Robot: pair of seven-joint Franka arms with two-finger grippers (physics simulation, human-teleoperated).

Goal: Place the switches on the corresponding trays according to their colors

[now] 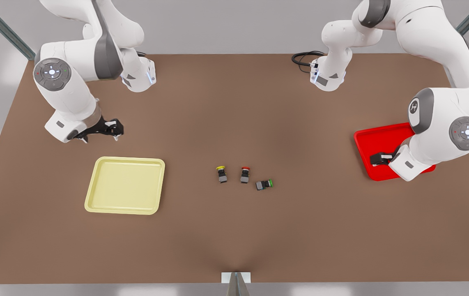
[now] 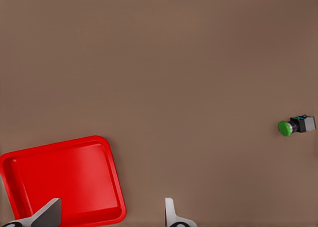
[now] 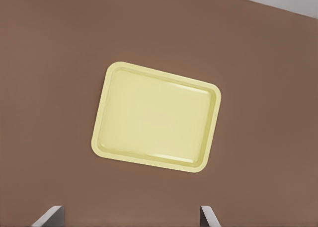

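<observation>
Left gripper (image 2: 109, 214): fingers (image 2: 48, 214) standing wide apart, gripping nothing, hovering over the red tray (image 1: 372, 144) at the front view's right, with the green switch (image 2: 296, 125) lying on its side well apart from it. Right gripper (image 3: 130, 216): fingers (image 3: 49, 214) also spreading wide and carrying nothing, hanging near the pale yellow tray (image 1: 124, 185) at the front view's left. On the brown table (image 1: 234, 234), between the trays, the yellow switch (image 1: 221, 174) and the red switch (image 1: 245, 174) are lying side by side, the green one just beside them; both trays are sitting bare.
</observation>
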